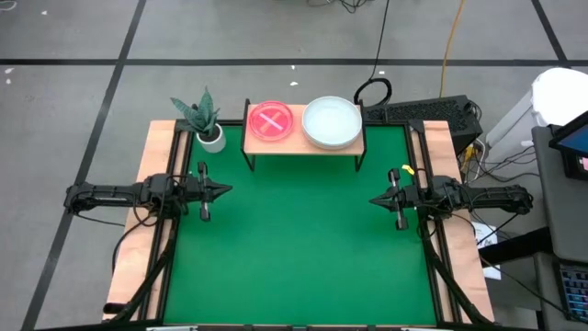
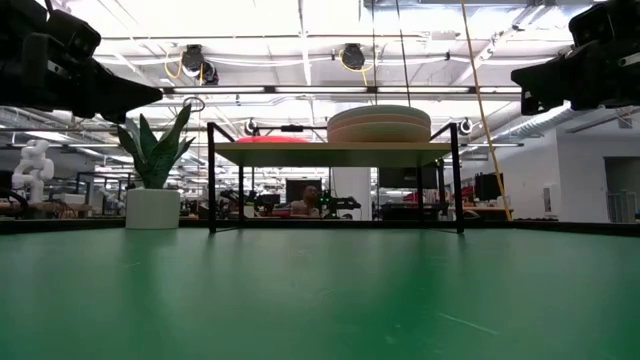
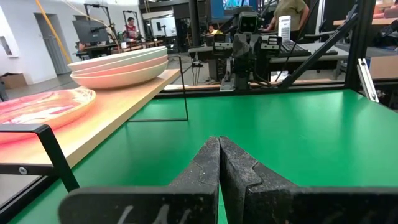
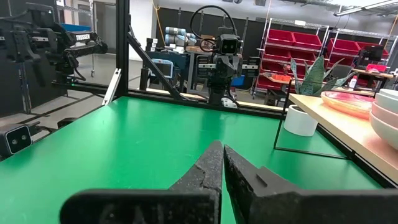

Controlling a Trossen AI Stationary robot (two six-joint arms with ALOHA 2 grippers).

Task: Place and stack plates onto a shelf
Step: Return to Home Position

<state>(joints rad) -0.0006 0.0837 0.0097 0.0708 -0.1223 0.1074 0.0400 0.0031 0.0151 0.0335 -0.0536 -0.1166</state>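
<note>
High view: the shelf [image 1: 299, 143] stands at the far edge of the green mat [image 1: 303, 257]. The small translucent pink plates [image 1: 270, 121] sit stacked on its left half, with the larger pastel plates [image 1: 332, 122] stacked on its right half. No plate lies off the shelf. A potted plant [image 1: 204, 119] stands just beside the shelf's left end. The left gripper [image 1: 223, 190] hangs in front of the shelf, out past its left end. The right gripper [image 1: 377, 199] mirrors it past the right end, and both are well apart from the shelf.

Low view: both grippers show high above the mat, at about the height of the shelf's top or above it, one to each side of it. The pastel stack sits level.

Left wrist view: the left gripper's fingers [image 3: 208, 163] are pressed together with nothing between them. The shelf's front edge runs alongside, apart from them.

Right wrist view: the right gripper's fingers [image 4: 211, 165] also meet tip to tip and are empty. The shelf is off to one side, not ahead.

Stacking looks finished, so I judge that only the retreat remains. To do it well, each arm should draw back along its own side, away from the shelf. Both should hold their height and fingers closed, and never swing inward toward the legs or the plant.
</note>
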